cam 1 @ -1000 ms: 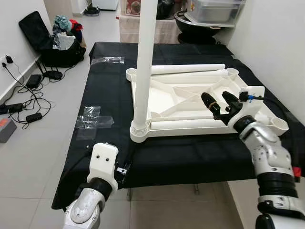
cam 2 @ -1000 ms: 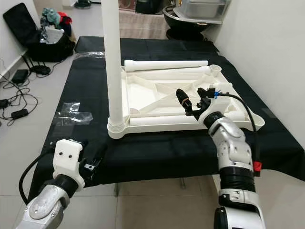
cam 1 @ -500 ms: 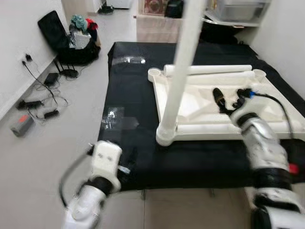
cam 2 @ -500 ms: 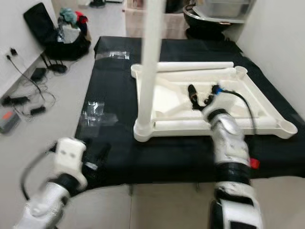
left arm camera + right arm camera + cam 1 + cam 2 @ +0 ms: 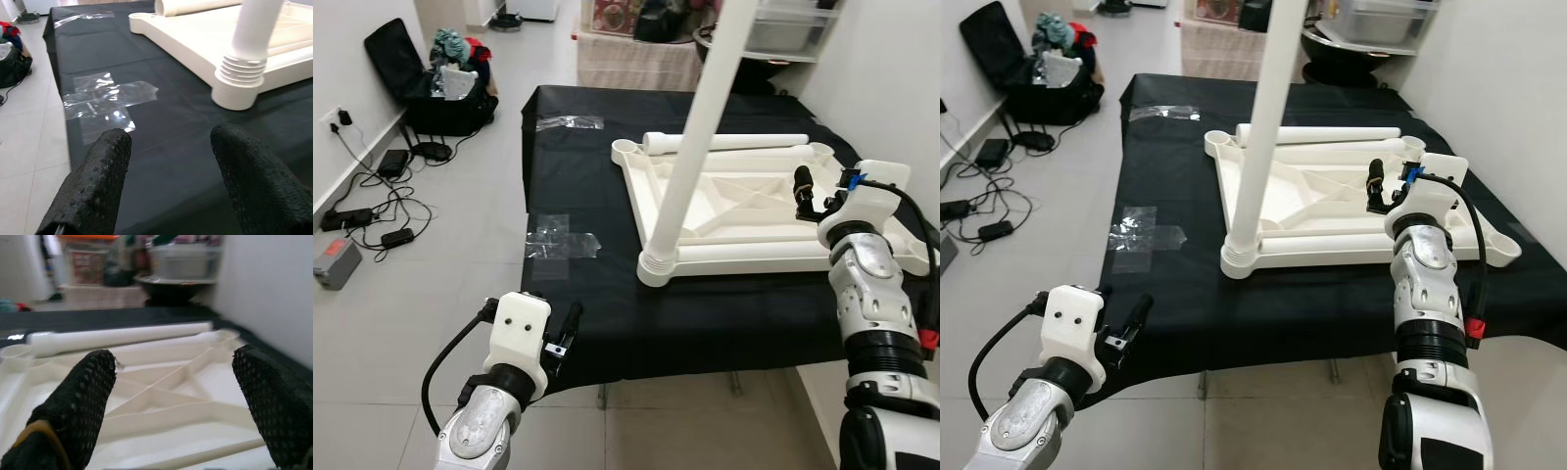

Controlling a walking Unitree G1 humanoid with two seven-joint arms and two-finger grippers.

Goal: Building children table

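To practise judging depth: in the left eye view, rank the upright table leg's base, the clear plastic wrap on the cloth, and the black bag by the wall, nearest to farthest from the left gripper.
From the left gripper:
1. Clear plastic wrap, just ahead on the cloth.
2. Upright leg's base, ahead toward the robot's right.
3. Black bag, far off by the left wall.

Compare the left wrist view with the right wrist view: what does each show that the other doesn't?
Left wrist view: the open left gripper over the black cloth, clear plastic wrap, and the upright leg screwed into a corner socket.

Right wrist view: the open right gripper above the ribbed underside, plus a grey bin behind.

Both: the white upturned tabletop and a loose leg lying along its far edge.
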